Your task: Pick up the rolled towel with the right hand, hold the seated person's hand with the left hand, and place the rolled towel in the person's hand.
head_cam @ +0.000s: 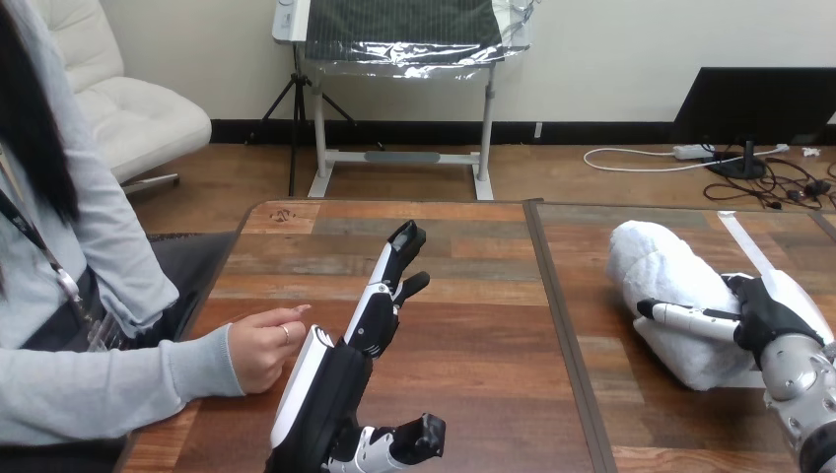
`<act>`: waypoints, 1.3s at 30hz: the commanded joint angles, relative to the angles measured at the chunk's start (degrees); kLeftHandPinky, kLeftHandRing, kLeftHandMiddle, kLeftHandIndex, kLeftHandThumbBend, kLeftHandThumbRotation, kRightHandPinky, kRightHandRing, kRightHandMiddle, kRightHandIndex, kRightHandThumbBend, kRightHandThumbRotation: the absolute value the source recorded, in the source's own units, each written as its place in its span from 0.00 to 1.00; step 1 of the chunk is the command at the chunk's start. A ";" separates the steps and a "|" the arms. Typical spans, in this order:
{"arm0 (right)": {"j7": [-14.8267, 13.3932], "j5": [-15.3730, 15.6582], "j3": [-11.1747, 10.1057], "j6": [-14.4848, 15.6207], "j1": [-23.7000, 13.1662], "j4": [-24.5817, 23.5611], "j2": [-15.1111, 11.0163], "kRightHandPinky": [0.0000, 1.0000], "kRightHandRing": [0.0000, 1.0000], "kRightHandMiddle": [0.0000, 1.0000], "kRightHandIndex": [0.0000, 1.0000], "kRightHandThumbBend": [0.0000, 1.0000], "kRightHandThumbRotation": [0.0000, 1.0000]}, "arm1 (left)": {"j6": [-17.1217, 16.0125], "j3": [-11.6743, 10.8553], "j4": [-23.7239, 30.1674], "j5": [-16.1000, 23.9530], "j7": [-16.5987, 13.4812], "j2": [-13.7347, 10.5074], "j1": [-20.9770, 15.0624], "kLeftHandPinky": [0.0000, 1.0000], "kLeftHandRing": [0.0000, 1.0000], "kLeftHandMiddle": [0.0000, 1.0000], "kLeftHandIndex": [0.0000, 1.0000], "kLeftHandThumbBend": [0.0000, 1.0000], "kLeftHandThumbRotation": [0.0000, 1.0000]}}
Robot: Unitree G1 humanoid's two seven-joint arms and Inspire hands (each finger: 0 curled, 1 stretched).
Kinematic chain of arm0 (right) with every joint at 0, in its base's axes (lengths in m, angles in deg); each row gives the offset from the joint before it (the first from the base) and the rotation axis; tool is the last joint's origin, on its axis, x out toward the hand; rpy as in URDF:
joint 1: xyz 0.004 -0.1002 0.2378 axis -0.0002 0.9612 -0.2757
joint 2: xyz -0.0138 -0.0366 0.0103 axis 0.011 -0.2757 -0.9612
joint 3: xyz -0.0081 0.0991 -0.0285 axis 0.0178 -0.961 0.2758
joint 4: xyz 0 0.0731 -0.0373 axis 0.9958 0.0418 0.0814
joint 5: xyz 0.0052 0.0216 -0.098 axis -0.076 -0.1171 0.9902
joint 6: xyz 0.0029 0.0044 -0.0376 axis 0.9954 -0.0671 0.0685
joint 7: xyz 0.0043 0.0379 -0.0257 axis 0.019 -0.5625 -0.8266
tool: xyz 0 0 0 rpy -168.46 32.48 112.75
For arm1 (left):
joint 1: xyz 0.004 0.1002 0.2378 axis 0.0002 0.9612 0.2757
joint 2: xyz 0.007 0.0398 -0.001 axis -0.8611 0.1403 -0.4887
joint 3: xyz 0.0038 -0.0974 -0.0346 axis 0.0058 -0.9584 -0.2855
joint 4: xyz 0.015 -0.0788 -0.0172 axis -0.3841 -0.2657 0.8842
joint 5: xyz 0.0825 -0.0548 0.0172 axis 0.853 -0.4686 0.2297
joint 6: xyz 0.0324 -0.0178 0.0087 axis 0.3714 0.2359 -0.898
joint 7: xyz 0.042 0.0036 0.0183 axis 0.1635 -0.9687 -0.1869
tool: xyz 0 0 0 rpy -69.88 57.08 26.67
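Note:
The white rolled towel (662, 286) lies on the right half of the wooden table (473, 296). My right hand (764, 313) is on its right end. The thumb lies across the towel's front and the fingers wrap its far side. My left hand (373, 313) reaches forward over the table's left half, edge-on with straight fingers pointing away and the thumb sticking out low. The person's hand (264, 345) rests loosely curled on the table right beside my left hand's white back. The two are close or just touching, and my fingers are not curled round it.
A seam (554, 296) runs front to back between the two tabletop halves. The person sits at the table's left edge, with a forearm (108, 389) lying along the near left corner.

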 commanded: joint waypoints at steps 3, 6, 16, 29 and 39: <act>-1.12 -1.79 -1.56 -0.23 3.18 0.92 2.64 0.47 0.61 0.68 0.72 0.86 0.26 | 0.10 -0.01 3.28 -0.41 -0.05 -0.45 -1.53 0.92 1.00 1.00 1.00 1.00 0.83; -1.85 -2.86 -2.51 -1.25 3.35 0.79 2.80 0.45 0.59 0.65 0.69 0.86 0.15 | 0.43 0.21 3.60 -0.72 0.14 -0.55 -1.38 0.92 1.00 1.00 1.00 1.00 0.83; -3.42 -6.26 -5.32 -4.22 3.42 0.37 3.54 0.49 0.59 0.64 0.56 0.84 0.01 | 0.91 0.36 3.85 -1.09 0.55 -0.43 -1.13 0.93 1.00 1.00 1.00 1.00 0.81; -2.15 -9.26 -7.68 -6.34 2.68 -0.26 3.95 0.41 0.50 0.56 0.53 0.80 0.00 | 1.22 0.75 3.85 -1.62 1.00 -0.42 -0.99 0.93 1.00 1.00 1.00 1.00 0.80; -2.70 -11.74 -9.76 -11.14 2.67 -1.27 4.92 0.35 0.43 0.52 0.53 0.80 0.00 | 2.71 -3.59 5.15 5.91 -3.38 0.48 -0.42 0.86 0.96 1.00 1.00 1.00 0.81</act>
